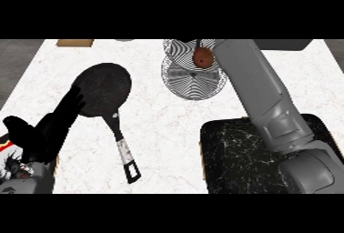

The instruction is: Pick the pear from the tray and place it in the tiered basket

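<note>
A brown pear (204, 56) lies in the upper tier of the wire tiered basket (191, 84) at the back of the counter, just left of the end of my right forearm (252, 77). That forearm stretches from the lower right up over the dark marbled tray (232, 157) to the basket. Its hand does not show; it is hidden past the forearm's end at the top edge. No fruit shows on the tray's visible part. My left hand (50, 129) rests open at the lower left, fingers up, holding nothing.
A black frying pan (102, 88) lies left of centre, its handle (124, 154) pointing toward the front edge. A wooden board (74, 43) peeks in at the back left. White marble counter (168, 123) lies between pan and tray.
</note>
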`<state>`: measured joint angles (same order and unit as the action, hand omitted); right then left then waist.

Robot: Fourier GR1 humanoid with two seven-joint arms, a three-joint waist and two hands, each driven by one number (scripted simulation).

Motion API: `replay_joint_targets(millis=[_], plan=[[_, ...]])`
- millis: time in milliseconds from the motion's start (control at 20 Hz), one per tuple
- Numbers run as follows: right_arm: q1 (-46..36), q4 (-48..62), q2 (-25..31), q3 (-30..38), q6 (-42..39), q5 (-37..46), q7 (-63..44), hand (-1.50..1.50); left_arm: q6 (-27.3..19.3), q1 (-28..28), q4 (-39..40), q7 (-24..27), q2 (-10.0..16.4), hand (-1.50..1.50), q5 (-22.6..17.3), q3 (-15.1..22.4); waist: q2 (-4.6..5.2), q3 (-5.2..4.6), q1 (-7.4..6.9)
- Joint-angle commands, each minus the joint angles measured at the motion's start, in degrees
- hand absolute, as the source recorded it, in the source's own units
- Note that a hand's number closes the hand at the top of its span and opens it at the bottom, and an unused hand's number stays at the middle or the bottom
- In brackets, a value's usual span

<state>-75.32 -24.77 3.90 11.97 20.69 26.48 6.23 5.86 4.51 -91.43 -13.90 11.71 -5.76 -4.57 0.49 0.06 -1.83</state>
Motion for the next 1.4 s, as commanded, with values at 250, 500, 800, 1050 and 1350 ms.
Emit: replay_joint_targets(millis=[250, 500, 800, 1050, 1350], plan=[[0.2, -3.9, 3.7, 12.3, -2.7, -13.6, 3.1, -1.50, -0.5, 0.1, -0.2, -0.9, -0.5, 0.00, 0.5, 0.2, -0.18, -0.02, 0.76], [2.3, -4.9, 9.0, 14.1, -1.5, -15.0, 2.7, -1.50, 0.2, -0.4, 1.1, 0.8, 0.4, 0.00, 0.4, -1.3, -0.29, -0.06, 1.07], [4.9, -3.2, 21.2, 18.7, -6.8, -18.4, 2.5, -1.50, 0.0, 2.5, 1.7, -1.5, 0.4, 0.00, -0.5, -2.1, -0.09, -0.04, 1.16], [7.6, -3.0, 30.5, 20.7, -15.3, -21.1, 2.4, -1.50, 1.3, -2.7, -0.5, 1.7, 0.0, 0.00, -0.7, -1.8, -0.26, -0.03, 0.83], [12.7, 1.9, 37.2, 23.3, -22.0, -23.6, 9.5, -1.50, 0.8, 0.8, 2.1, 1.1, -0.5, 0.00, 0.5, -1.2, 0.19, 0.02, 0.52]])
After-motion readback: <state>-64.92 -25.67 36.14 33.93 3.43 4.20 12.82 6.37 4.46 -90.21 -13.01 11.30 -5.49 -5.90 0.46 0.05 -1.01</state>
